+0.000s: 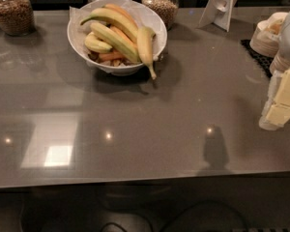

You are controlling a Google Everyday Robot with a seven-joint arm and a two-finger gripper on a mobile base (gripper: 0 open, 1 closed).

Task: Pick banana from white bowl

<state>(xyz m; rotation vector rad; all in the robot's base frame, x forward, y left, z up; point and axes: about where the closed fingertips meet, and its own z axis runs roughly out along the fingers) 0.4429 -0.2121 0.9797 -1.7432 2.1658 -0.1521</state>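
Camera view: the banana (144, 44) lies at the right side of the white bowl (75, 43), atop the pile, its thin stem hanging over the front rim. It looks light, firm but easily bruised, with smooth skin that may slip. I judge its plump middle the best hold, clear of the longer bananas (114, 36) just beside it. The bowl sits at the back of the worktop (135, 129). The gripper (279, 111) hangs at the right edge, well apart from the bowl; open or closed, I cannot tell.
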